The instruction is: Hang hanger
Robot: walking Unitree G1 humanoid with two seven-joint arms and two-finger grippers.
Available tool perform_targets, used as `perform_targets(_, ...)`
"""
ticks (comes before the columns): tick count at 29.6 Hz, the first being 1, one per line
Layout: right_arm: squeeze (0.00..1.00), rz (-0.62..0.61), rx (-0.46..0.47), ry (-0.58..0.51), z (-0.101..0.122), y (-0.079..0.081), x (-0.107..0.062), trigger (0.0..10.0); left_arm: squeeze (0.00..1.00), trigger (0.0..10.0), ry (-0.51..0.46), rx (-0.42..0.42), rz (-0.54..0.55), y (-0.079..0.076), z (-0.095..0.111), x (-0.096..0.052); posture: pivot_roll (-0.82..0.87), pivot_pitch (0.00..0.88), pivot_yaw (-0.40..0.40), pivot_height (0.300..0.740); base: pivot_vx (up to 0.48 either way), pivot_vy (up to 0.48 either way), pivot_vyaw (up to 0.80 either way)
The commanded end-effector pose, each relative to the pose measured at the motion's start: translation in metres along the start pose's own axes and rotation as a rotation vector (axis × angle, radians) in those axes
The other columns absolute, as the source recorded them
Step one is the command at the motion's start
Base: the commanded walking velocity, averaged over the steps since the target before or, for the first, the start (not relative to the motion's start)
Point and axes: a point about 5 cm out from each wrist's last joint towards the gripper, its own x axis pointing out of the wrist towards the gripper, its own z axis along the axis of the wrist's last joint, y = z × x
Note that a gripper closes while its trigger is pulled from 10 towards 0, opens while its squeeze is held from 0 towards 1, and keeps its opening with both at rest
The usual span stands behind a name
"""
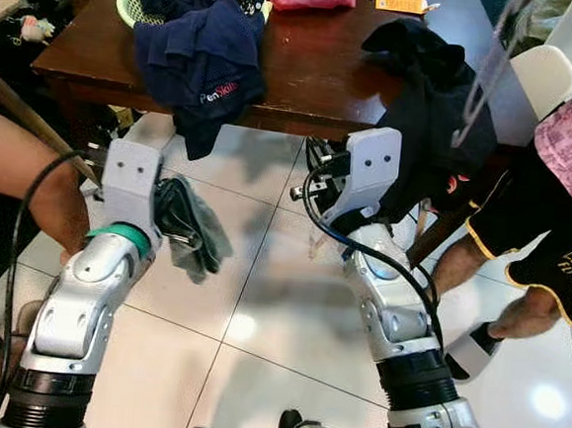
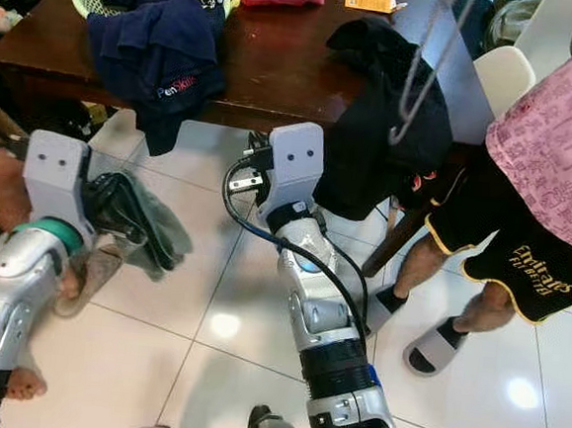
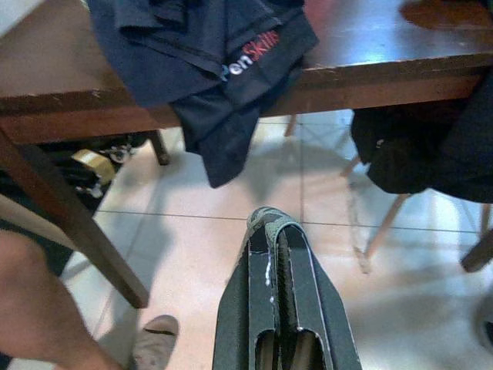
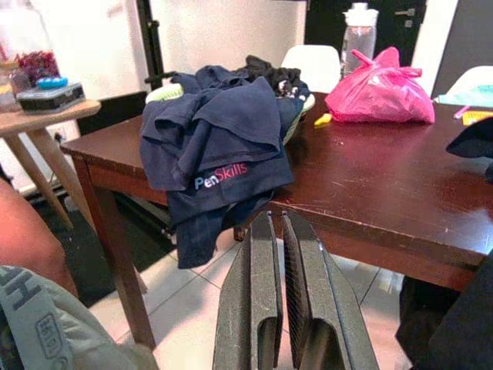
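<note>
Left gripper (image 3: 281,231) pinched on grey-green cloth (image 1: 197,232) at 9 o'clock; right gripper (image 4: 283,254) closed, empty; hanger (image 2: 423,71) (2 o'clock, dangling) looks unhung.

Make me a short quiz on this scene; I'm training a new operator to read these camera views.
1. True or false: the left hand is shut on a grey-green cloth.
2. What hangs over the front edge of the table?
A. navy shirt
B. yellow towel
C. white apron
3. Fill in: the fingers of the right hand are ___ (open or shut).

Key: 1 true; 2 A; 3 shut.
</note>
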Motion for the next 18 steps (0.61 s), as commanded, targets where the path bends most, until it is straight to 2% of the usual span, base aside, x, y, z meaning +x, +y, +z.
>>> perform_targets(1,0.00,-0.002,0.025,-0.001,-0.003,-0.004,-0.001,10.0,0.00,10.0,-0.039,0.015,-0.004,-0.003,0.006,0.000,0.10,0.098,-0.010,0.740,0.000,0.000,0.00)
perform_targets(3,0.00,-0.016,0.045,0.000,-0.003,-0.015,-0.003,10.0,0.00,10.0,-0.061,0.002,-0.012,-0.007,0.012,0.001,0.10,0.097,-0.008,0.740,0.000,0.000,0.00)
perform_targets(5,0.00,-0.016,0.045,0.000,-0.003,-0.015,-0.003,10.0,0.00,10.0,-0.061,0.002,-0.012,-0.007,0.012,0.001,0.10,0.097,-0.008,0.740,0.000,0.000,0.00)
perform_targets(7,0.00,-0.071,0.057,0.007,0.000,-0.033,-0.006,10.0,0.00,10.0,-0.086,-0.017,0.007,-0.002,0.022,0.003,0.10,0.094,-0.011,0.740,0.000,0.000,0.00)
perform_targets(11,0.00,-0.118,0.037,-0.011,0.006,-0.042,-0.006,10.0,0.00,10.0,-0.101,-0.025,0.016,0.001,0.027,0.004,0.10,0.093,-0.011,0.740,0.000,0.000,0.00)
perform_targets(13,0.00,-0.098,-0.050,-0.067,0.024,-0.043,0.003,10.0,0.00,10.0,-0.103,-0.019,0.018,0.001,0.027,0.007,0.08,0.092,-0.010,0.740,0.000,0.000,0.00)
perform_targets(14,0.00,-0.098,-0.050,-0.067,0.024,-0.043,0.003,10.0,0.00,10.0,-0.103,-0.019,0.018,0.001,0.027,0.007,0.08,0.092,-0.010,0.740,0.000,0.000,0.00)
perform_targets(15,0.00,-0.097,-0.089,-0.082,0.032,-0.044,0.009,10.0,0.00,10.0,-0.102,-0.016,0.017,0.000,0.027,0.008,0.08,0.092,-0.010,0.740,0.000,0.000,0.00)
perform_targets(16,0.85,-0.114,-0.096,-0.093,0.039,-0.046,0.014,10.0,0.00,10.0,-0.102,-0.014,0.010,-0.003,0.026,0.008,0.09,0.094,-0.013,0.740,0.000,0.000,0.00)
perform_targets(17,0.85,-0.114,-0.096,-0.093,0.039,-0.046,0.014,10.0,0.00,10.0,-0.102,-0.014,0.010,-0.003,0.026,0.008,0.09,0.094,-0.013,0.740,0.000,0.000,0.00)
perform_targets(18,1.00,-0.123,-0.065,-0.111,0.047,-0.049,0.018,10.0,0.00,10.0,-0.104,-0.006,-0.004,-0.008,0.026,0.008,0.09,0.097,-0.015,0.740,0.000,0.000,0.00)
